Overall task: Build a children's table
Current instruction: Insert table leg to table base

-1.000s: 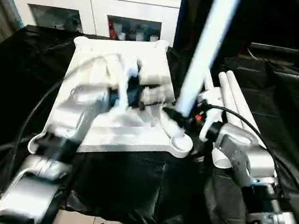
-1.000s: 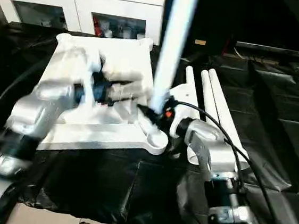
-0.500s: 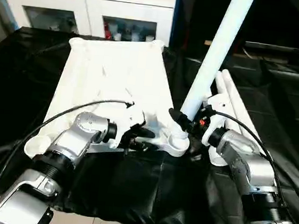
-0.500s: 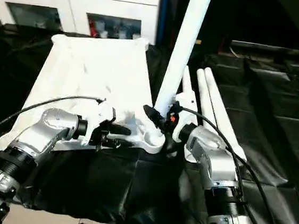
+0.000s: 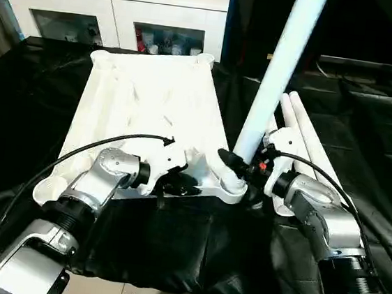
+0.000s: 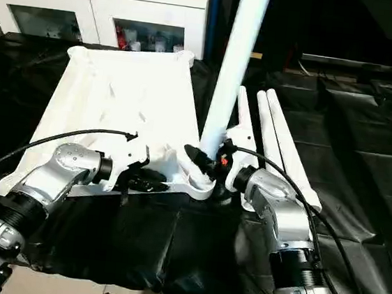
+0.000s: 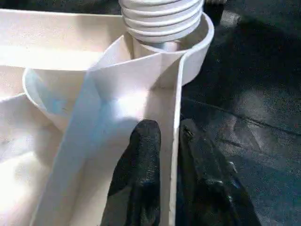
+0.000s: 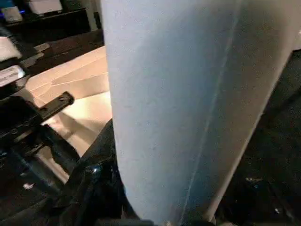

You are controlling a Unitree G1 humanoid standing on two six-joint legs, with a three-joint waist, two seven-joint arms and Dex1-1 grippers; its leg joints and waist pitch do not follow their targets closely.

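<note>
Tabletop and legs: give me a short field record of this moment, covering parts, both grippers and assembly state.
tabletop: underside up on the black cloth
upright leg: threaded end at the near right corner socket
spare legs: lying right of tabletop
left gripper: fingers either side of the near rim wall
right gripper: shut on the upright leg's lower end
background: white cabinet

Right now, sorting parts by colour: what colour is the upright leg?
White, clearest in the left eye view: upright leg.

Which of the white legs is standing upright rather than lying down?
The leg held by the right tool, standing at the tabletop's near corner socket; the others lie flat beside it.
</note>
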